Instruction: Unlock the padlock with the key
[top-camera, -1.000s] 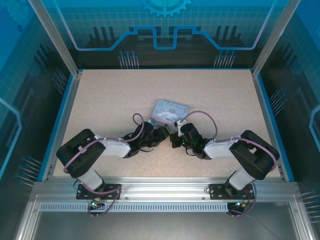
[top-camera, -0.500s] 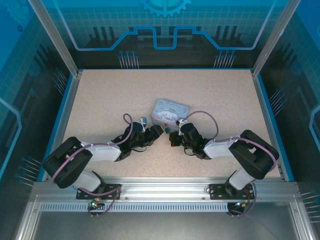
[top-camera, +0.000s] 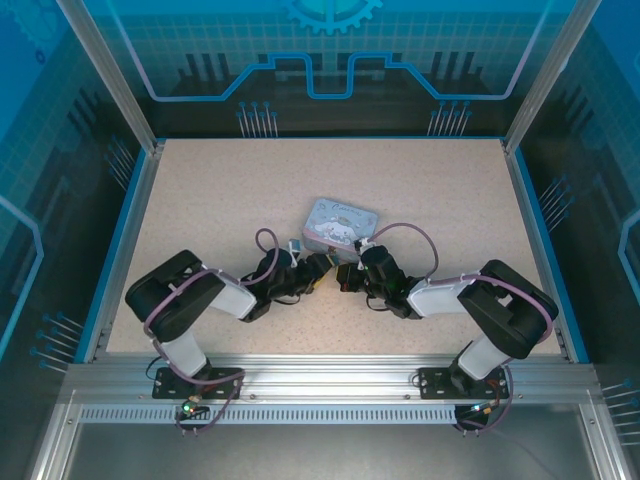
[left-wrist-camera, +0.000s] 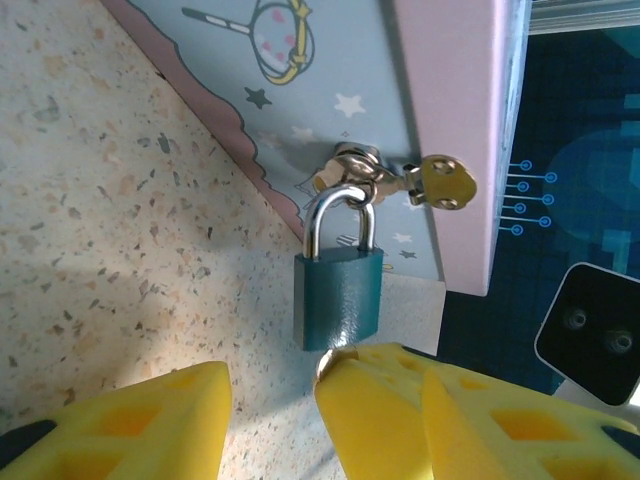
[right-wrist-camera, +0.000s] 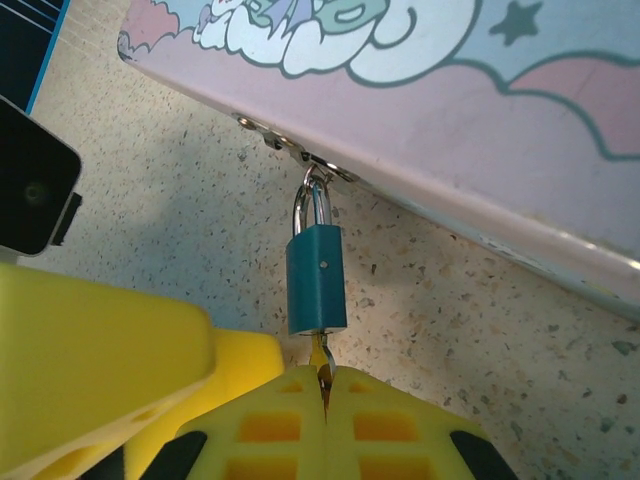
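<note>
Right gripper (right-wrist-camera: 325, 388) is clamped tight on the key (right-wrist-camera: 320, 360), which pokes into the padlock (right-wrist-camera: 317, 290) from 6 o'clock. Padlock hangs off the tin (right-wrist-camera: 480, 130) latch. Left gripper (left-wrist-camera: 270, 400) sits wide open just below it, holding nothing.

No words, numbers or brand marks can be read anywhere except the name Cinnamoroll on the tin's lid. The tin (left-wrist-camera: 330, 60) carries printed pictures as well as lettering: small stars, a pink wavy band and, in the right wrist view, a pastel cloud. The padlock (left-wrist-camera: 338, 295) has a plain teal body with no legible stamp.
</note>
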